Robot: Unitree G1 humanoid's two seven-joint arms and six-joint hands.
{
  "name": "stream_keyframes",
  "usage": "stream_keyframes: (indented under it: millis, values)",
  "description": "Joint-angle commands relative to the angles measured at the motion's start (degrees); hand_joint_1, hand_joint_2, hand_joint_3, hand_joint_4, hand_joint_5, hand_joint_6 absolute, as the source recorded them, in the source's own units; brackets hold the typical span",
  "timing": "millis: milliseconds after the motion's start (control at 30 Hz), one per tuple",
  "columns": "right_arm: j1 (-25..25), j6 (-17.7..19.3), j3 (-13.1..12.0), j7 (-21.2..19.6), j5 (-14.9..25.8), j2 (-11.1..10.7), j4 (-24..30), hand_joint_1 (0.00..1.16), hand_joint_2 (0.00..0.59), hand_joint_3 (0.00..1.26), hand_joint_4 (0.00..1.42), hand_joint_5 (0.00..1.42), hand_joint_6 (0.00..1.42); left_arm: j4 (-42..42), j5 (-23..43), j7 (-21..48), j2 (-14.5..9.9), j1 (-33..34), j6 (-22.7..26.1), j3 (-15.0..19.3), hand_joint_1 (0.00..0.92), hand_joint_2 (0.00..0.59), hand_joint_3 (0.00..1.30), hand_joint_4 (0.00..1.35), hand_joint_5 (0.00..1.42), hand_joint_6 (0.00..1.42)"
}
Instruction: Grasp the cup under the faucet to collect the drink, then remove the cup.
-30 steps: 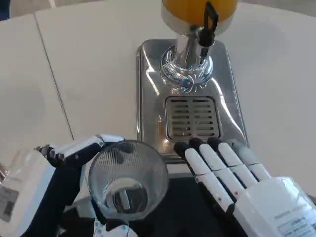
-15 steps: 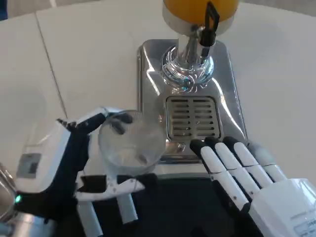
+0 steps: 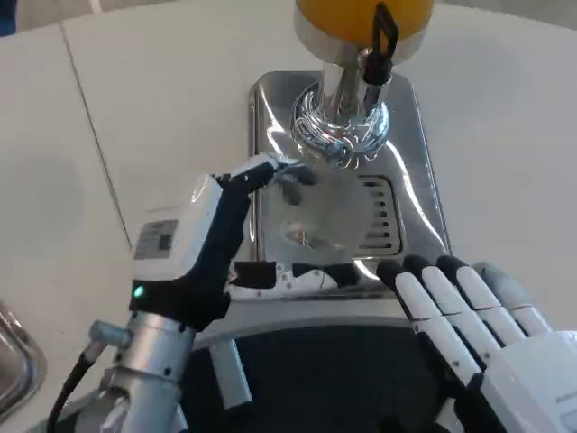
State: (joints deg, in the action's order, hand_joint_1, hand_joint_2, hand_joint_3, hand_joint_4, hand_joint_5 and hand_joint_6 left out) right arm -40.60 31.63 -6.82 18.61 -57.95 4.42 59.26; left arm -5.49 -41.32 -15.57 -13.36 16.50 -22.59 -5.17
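You see the drink dispenser [image 3: 361,36] standing on its steel base [image 3: 270,117], faucet [image 3: 377,56] above the drip grille [image 3: 383,216]. Your left hand [image 3: 212,248] grips the clear cup [image 3: 323,212] over that grille; its grey label is unreadable. Your right hand [image 3: 478,325] lies flat, fingers apart, holding nothing.

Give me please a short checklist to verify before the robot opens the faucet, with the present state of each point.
1. Left hand holds the cup: ok.
2. Cup sits over the drip grille: ok.
3. Cup mouth exactly below the faucet: cannot tell, the cup is blurred.
4. Cup upright: cannot tell.
5. Right hand free, fingers apart, near the tray edge: ok.
6. Dispenser tank contains orange drink: ok.
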Motion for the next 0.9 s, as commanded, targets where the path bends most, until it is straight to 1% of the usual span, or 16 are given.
stream_keyframes:
  millis: [33,133,333,533,667,900]
  values:
    - [-0.22,-1.00,-0.01,1.20,1.06,0.26,0.74,0.45,0.534,0.00,0.00,0.00,0.00,-5.70,-0.17,-2.81,2.05,6.39,2.04,-2.53,0.635,0.000,1.14,1.08,1.41,1.42]
    - [0.88,-1.76,0.15,2.11,1.10,0.11,0.74,0.45,0.534,0.00,0.00,0.00,0.00,-10.77,0.45,-3.98,2.93,10.61,3.19,-3.87,0.635,0.000,1.14,1.08,1.41,1.42]
    - [2.17,-3.07,0.39,3.34,1.26,-0.32,0.74,0.45,0.534,0.00,0.00,0.00,0.00,-18.21,1.30,-5.60,3.80,16.72,3.59,-5.65,0.635,0.000,1.14,1.08,1.41,1.42]
    - [3.24,-4.69,0.68,3.93,0.91,-0.78,0.74,0.45,0.534,0.00,0.00,0.00,0.00,-23.97,1.66,-7.59,4.57,19.99,3.73,-7.11,0.635,0.000,1.14,1.08,1.41,1.42]
    - [4.00,-5.73,1.67,4.42,0.01,-0.85,0.74,0.45,0.534,0.00,0.00,0.00,0.00,-27.32,1.88,-8.85,5.80,22.42,4.13,-8.34,0.637,0.000,1.14,1.08,1.41,1.42]
    - [5.05,-6.93,2.50,4.71,-1.00,-0.78,0.74,0.45,0.534,0.00,0.00,0.00,0.00,-29.64,1.28,-11.45,7.48,23.49,5.86,-10.03,0.643,0.000,1.13,1.07,1.39,1.42]
